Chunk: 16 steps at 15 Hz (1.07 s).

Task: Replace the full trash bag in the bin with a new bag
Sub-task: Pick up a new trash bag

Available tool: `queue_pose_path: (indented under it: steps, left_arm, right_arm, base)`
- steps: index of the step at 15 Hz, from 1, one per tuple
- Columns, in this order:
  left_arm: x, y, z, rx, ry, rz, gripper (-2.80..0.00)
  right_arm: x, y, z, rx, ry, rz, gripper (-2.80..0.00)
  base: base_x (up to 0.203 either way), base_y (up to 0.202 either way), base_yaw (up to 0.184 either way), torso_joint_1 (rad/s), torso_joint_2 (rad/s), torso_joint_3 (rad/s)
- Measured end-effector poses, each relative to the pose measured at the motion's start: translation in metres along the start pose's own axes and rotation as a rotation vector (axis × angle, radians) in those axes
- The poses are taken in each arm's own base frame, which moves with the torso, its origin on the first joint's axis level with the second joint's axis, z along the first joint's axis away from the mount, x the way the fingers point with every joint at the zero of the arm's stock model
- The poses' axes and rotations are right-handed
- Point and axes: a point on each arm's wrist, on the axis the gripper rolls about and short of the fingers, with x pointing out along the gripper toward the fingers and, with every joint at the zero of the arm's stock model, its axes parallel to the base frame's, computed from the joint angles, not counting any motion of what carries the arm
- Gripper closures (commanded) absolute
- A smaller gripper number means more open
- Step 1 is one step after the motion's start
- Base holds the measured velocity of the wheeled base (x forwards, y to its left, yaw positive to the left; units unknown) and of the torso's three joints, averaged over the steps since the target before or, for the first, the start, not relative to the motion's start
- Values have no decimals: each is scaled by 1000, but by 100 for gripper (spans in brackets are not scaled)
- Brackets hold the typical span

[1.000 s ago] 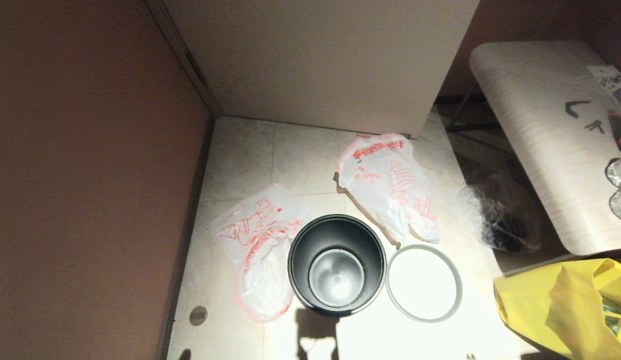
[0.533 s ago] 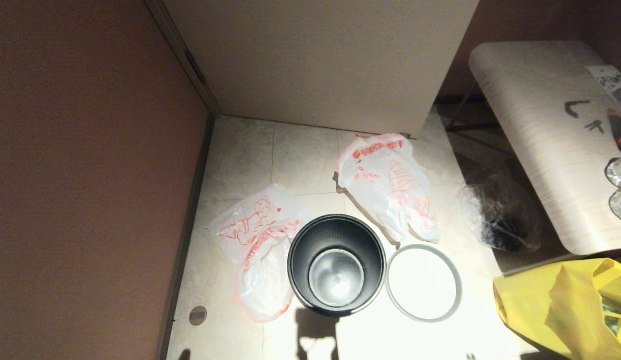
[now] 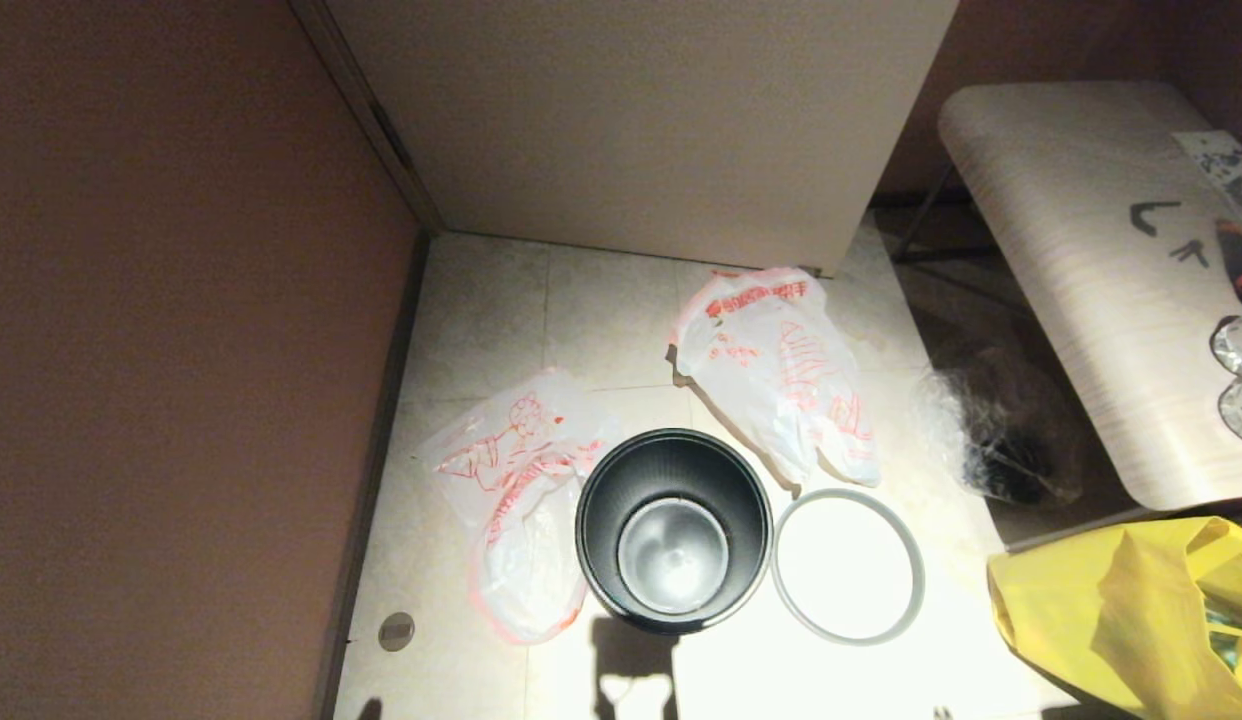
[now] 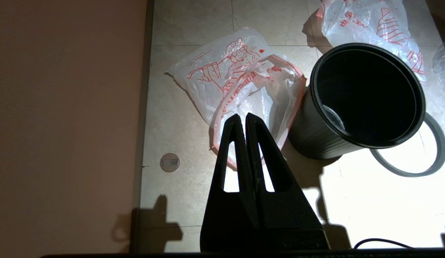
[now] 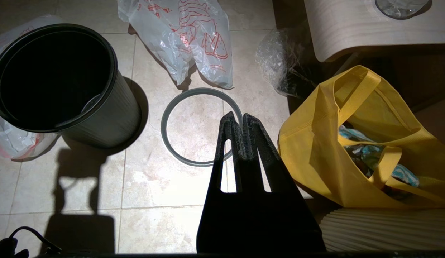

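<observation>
Pale tiled floor (image 3: 481, 300) lying lit, empty bin (image 3: 673, 530) standing between new bag (image 3: 511, 490) and grey ring (image 3: 847, 565), full trash bag (image 3: 776, 370) lying behind, left gripper (image 4: 245, 117) and right gripper (image 5: 237, 116) hanging clenched, holding nothing

Indoor room corner, prob. a home: beige tiled floor (image 3: 601, 300), brown wall (image 3: 181, 350), white cabinet (image 3: 641, 120), wood-grain counter (image 3: 1081, 300), yellow shopping bag (image 3: 1121, 610).
</observation>
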Motion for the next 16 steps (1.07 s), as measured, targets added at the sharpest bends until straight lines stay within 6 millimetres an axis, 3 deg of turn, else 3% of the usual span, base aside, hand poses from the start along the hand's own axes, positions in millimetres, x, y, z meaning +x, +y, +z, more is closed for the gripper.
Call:
queue_pose_path:
  steps: [4,6,9,13,16]
  left_arm:
    - [-2,-1,7,8,-18,-9,0]
    - [-3,-2,28,10,-39,-40,0]
    - [8,-8,76,70,-2,-159,0]
    - [63,-17,122,207,180,-369,0]
    - [121,-32,128,254,381,-459,0]
  right_arm:
    - [0,0,0,0,0,0,0]
    - [0,0,0,0,0,0,0]
    - [0,0,0,0,0,0,0]
    - [0,0,0,0,0,0,0]
    - [0,0,0,0,0,0,0]
  base:
    - [0,0,0,0,0,0]
    - [0,0,0,0,0,0]
    - [0,0,0,0,0,0]
    - [0,0,0,0,0,0]
    - [0,0,0,0,0,0]
